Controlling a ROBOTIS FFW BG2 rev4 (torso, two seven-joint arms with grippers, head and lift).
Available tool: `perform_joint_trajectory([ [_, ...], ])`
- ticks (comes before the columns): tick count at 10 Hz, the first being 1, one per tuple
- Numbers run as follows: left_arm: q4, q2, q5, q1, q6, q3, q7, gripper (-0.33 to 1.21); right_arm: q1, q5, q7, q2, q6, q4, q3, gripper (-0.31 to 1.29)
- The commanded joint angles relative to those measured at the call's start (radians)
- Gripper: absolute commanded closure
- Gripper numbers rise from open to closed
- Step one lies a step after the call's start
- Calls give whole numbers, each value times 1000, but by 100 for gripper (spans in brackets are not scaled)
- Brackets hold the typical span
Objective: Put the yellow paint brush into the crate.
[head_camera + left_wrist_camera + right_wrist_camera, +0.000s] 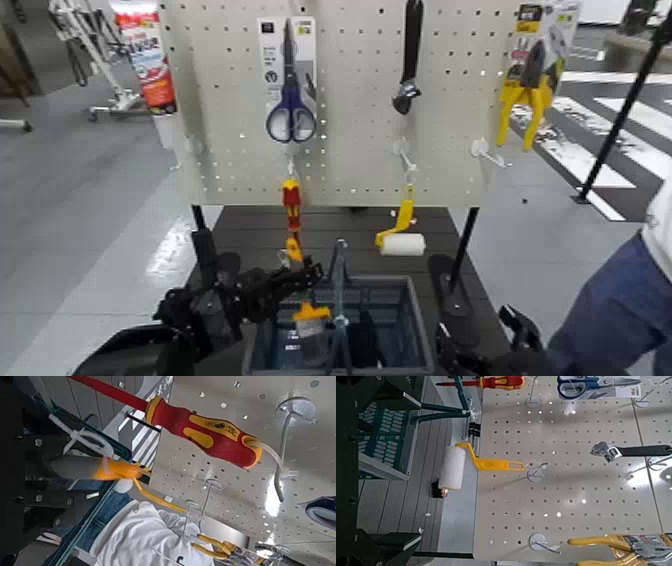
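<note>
Release step of placing the yellow paint brush [311, 313]; it shows bristles-down at the mouth of the crate [421, 330].
The left pincer [314, 272] is just above the brush's band; whether it is apart or clamped on the handle, I cannot tell; the right pincer [484, 343] waits beside the crate, apart; the next move likely calls for letting the brush drop fully inside, then lifting clear of the screwdriver [208, 433].

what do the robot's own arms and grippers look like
Both the left gripper and the right gripper are black and angular, with blocky, jointed-looking parts. The left arm is also black, with a smooth, rounded cover.
</note>
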Motion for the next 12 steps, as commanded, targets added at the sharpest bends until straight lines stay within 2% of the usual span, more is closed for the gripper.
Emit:
perform_joint_trajectory([
  [1,-1,0,-8,0,2,0,-2,-18,0,2,0,0,-2,0,0,14],
  [8,-28,-5,-36,12,-10,1,8,-18,6,0,0,-4,-5,-5,-8,14],
  [10,-126,-8,-85,80,-20,10,66,-14,9,0,-3,-5,-9,-6,-9,14],
  [12,-284,-28,-180,207,-50,41,187,-13,17,2,-12,-4,-18,-12,-14,13],
])
